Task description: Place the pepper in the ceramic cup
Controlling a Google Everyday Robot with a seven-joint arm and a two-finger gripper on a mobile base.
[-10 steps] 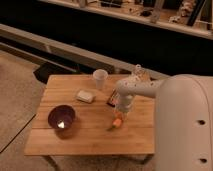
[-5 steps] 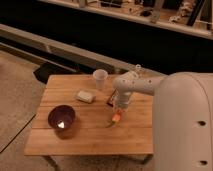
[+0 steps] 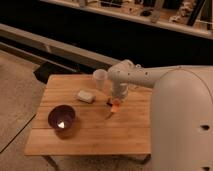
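The orange pepper (image 3: pixel 114 106) hangs from my gripper (image 3: pixel 116 101), which is shut on its upper end and holds it just above the wooden table (image 3: pixel 127 132). Its tip points down and to the left. The white ceramic cup (image 3: pixel 100 78) stands upright on the table's far side, a short way up and to the left of the gripper. My white arm reaches in from the right, and its wrist passes close beside the cup.
A dark purple bowl (image 3: pixel 62 118) sits near the table's front left. A pale flat block (image 3: pixel 85 96) lies between the bowl and the cup. The robot's white body (image 3: pixel 182 125) fills the right side. A dark counter runs behind the table.
The gripper with the pepper has moved up and a little left, toward the cup. The cup, bowl and pale block have not moved.
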